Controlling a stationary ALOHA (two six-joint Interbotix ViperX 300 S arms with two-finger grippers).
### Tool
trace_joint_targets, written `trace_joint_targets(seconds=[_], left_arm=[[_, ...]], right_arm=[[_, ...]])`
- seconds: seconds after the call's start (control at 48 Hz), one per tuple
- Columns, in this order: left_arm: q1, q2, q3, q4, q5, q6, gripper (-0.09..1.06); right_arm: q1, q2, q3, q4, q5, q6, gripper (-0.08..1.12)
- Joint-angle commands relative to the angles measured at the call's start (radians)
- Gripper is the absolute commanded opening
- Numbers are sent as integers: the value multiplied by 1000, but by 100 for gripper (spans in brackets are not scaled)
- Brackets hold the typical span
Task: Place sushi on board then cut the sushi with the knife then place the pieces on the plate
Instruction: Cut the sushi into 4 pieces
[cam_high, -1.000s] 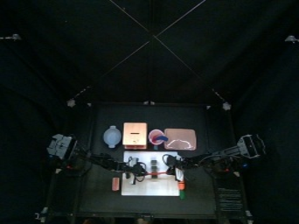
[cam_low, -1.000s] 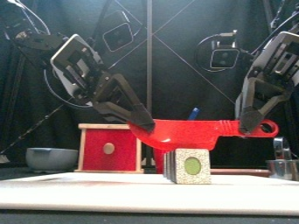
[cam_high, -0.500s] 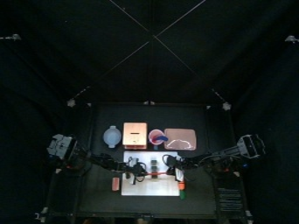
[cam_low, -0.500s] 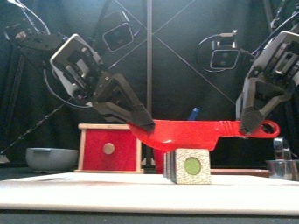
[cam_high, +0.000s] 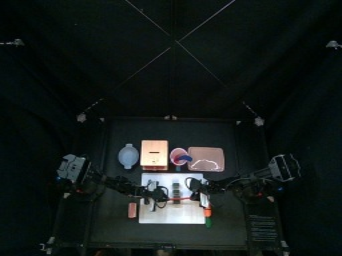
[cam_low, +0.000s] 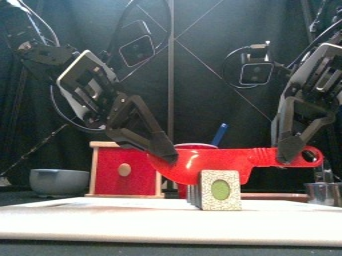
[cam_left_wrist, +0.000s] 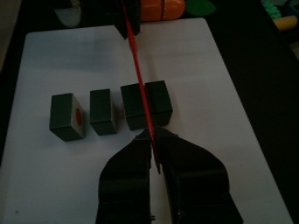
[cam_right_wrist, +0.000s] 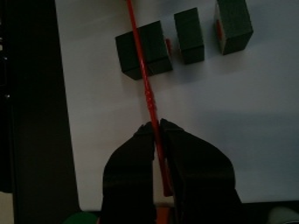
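**Cutting step: blade set into the larger block**

Both arms slope down toward the middle of the worktop. The left pincer (cam_left_wrist: 149, 144) is clamped on the tip of the red knife (cam_low: 221, 157) and the right pincer (cam_right_wrist: 158, 131) on its handle end. The knife crosses the larger sushi block (cam_left_wrist: 149, 105) on the white board (cam_left_wrist: 222, 105), with two thinner pieces (cam_left_wrist: 70, 116) just beside it. The blade seems to be partway down into the block, though that is unclear. The next move calls for an even push down by both arms.

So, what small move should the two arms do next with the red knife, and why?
Probably press the red knife straight down. The left pincer and the right pincer grip its ends, and its blade lies in the widest sushi block, which looks partly cut through; two narrower pieces already stand apart beside it.
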Motion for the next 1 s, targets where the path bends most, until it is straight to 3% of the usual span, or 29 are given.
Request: trace_joint_targets(seconds=[0.021, 0.271, 0.792, 1.0], left_arm=[[-18, 5, -17, -5, 2, 3, 44], [-18, 29, -21, -37, 5, 5, 44], [-43, 17, -25, -57, 5, 3, 44], [-35, 11, -28, -55, 5, 11, 44]], right_arm=[[-2, 6, -12, 9, -5, 6, 39], [14, 54, -25, 18, -5, 5, 39], [49, 58, -37, 44, -5, 6, 39], [43, 54, -41, 37, -5, 3, 39]])
